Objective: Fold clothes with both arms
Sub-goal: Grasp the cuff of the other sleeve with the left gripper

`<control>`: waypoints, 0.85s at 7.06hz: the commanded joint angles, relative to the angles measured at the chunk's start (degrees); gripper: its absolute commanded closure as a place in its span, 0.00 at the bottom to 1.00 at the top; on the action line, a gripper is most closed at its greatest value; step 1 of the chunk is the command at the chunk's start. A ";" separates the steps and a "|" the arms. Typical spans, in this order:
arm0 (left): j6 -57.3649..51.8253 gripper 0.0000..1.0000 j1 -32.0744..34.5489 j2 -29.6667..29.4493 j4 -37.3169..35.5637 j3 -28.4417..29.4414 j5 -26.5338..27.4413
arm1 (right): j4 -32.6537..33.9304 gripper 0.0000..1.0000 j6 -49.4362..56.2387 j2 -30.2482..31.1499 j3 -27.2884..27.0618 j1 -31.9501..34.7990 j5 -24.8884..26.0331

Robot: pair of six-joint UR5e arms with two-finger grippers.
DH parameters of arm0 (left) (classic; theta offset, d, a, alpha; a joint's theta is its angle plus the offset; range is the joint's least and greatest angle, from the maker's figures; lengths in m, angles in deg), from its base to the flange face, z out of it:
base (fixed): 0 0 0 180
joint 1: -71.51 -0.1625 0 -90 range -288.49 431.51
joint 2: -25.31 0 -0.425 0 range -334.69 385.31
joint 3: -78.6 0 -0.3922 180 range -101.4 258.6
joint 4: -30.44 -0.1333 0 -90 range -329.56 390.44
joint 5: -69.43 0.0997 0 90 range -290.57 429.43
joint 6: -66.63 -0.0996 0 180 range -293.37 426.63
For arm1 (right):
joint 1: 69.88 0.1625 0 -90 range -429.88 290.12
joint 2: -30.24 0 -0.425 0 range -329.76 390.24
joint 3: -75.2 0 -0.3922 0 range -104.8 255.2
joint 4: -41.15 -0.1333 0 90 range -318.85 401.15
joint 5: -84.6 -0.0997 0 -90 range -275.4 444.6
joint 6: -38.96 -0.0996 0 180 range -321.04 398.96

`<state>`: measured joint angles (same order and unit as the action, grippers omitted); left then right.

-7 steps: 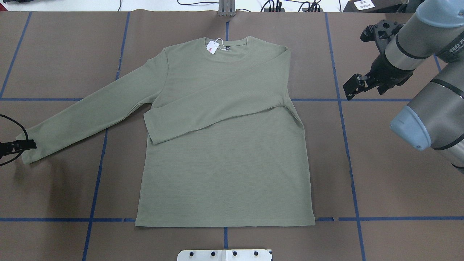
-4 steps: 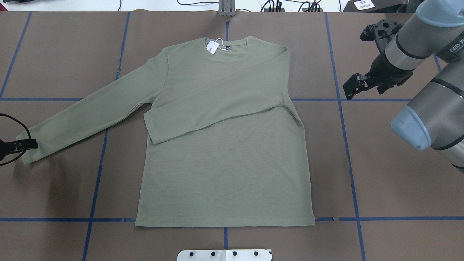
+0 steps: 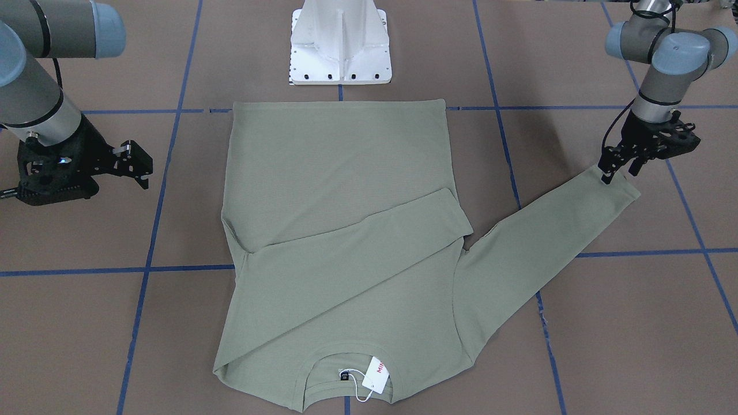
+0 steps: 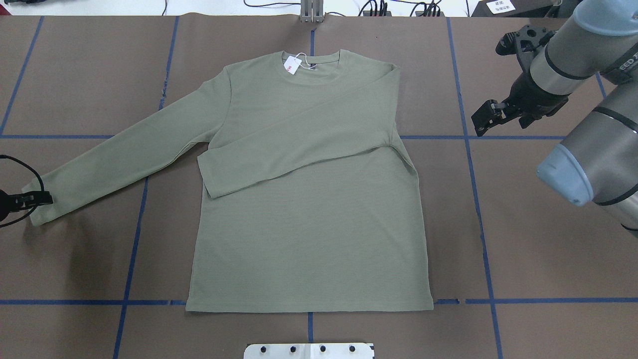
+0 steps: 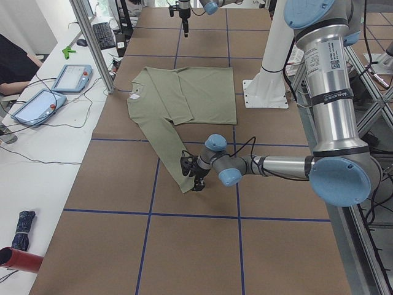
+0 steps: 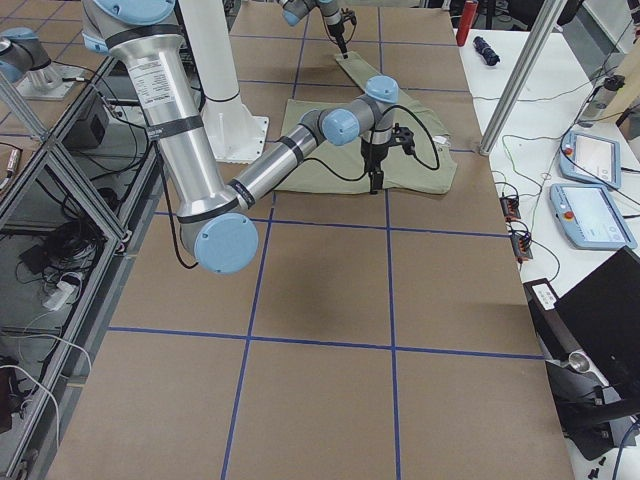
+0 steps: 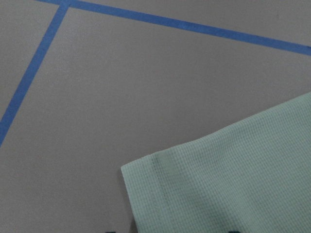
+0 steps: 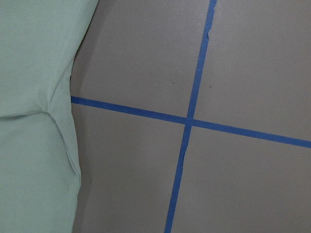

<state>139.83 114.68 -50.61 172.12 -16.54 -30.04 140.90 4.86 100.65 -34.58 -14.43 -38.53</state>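
Note:
The sage-green long-sleeved shirt [image 4: 309, 224] lies flat, neck at the far side, with its white hang tag [image 4: 292, 64] at the collar. One sleeve is folded across the chest [image 3: 357, 236]. The other sleeve stretches out towards my left side, ending in a cuff [image 4: 37, 212]. My left gripper [image 4: 40, 198] is low at that cuff [image 7: 233, 179], open, fingers either side of the cuff's edge [image 3: 620, 170]. My right gripper [image 4: 481, 119] is open and empty, above bare table beside the shirt's shoulder [image 3: 135, 164]. The right wrist view shows the shirt's side edge [image 8: 34, 97].
Brown table cover with blue tape grid lines [image 4: 468, 137]. The white base pedestal [image 3: 340, 46] stands at the near edge behind the shirt's hem. Operator tablets and cables lie on a white side desk [image 5: 55, 86].
My left gripper has closed a little at the cuff. The right gripper has barely shifted. The shirt lies as before.

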 commanded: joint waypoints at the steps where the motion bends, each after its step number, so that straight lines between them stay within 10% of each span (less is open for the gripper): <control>1: 0.01 0.23 0.07 0.25 0.00 -0.04 -0.11 | 0.00 0.00 0.00 -0.09 0.00 0.00 0.00; 4: 0.01 0.23 0.07 0.60 0.00 0.05 -0.11 | 0.09 0.00 0.00 -0.09 0.00 0.00 0.00; 6: 0.54 0.47 0.07 0.60 0.00 -0.12 -0.11 | 0.09 0.00 0.00 -0.01 0.00 0.00 0.00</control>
<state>140.12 114.75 -50.05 172.12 -16.56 -30.15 140.98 4.86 100.61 -34.58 -14.42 -38.53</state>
